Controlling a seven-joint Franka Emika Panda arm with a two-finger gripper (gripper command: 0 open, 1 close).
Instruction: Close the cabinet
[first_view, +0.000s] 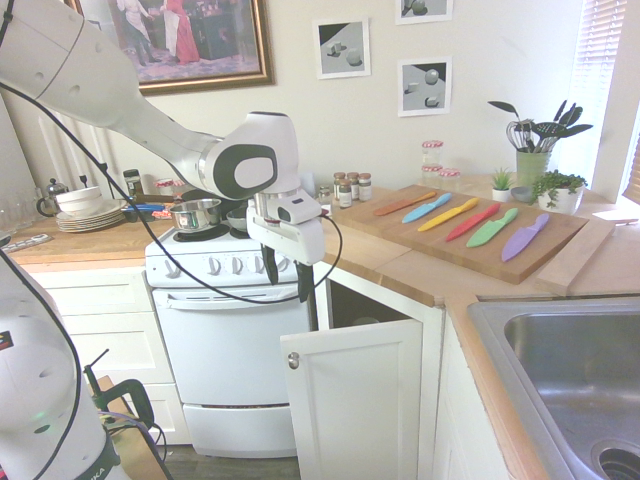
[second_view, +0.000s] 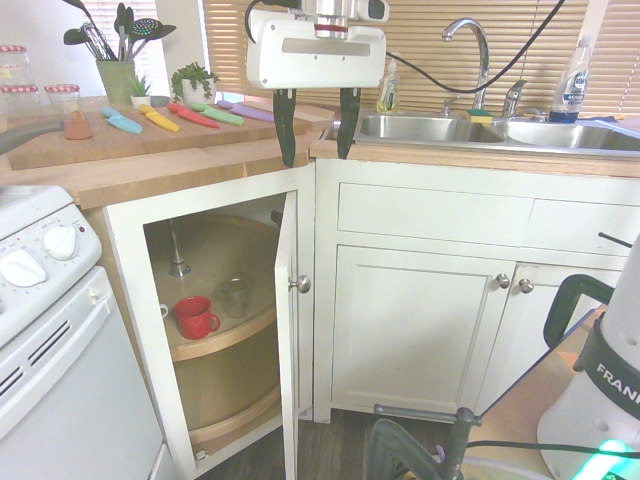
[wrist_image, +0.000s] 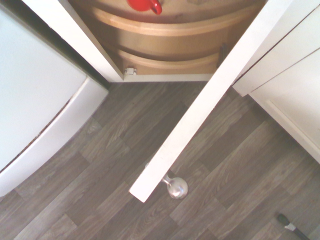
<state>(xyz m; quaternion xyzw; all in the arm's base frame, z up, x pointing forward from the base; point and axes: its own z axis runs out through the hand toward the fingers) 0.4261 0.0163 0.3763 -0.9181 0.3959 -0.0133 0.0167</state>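
The gripper (second_view: 316, 125) hangs above the top edge of the cabinet (second_view: 287, 330) door, pointing straight down with its dark fingers (second_view: 285, 128) spread wide and nothing between them. The white door stands swung out into the room beside the oven (first_view: 225, 340), its round silver knob (second_view: 301, 284) near the top corner.

The first exterior view shows only the door's face and a dark gap behind it; the shelves inside are hidden there. The second exterior view looks into the opening, where curved wooden shelves (second_view: 215, 340) carry a red mug (second_view: 194, 317) and a clear glass (second_view: 237, 296) that is hard to make out. The wrist view looks down the door's top edge (wrist_image: 200, 107) to the knob and the grey wood floor (wrist_image: 110, 150), the mug cut off at the frame's edge.

Only the letters "FRAN" can be read, on the robot's base (second_view: 610, 380) at the second exterior view's border. Jar labels on the counter are too small to read.
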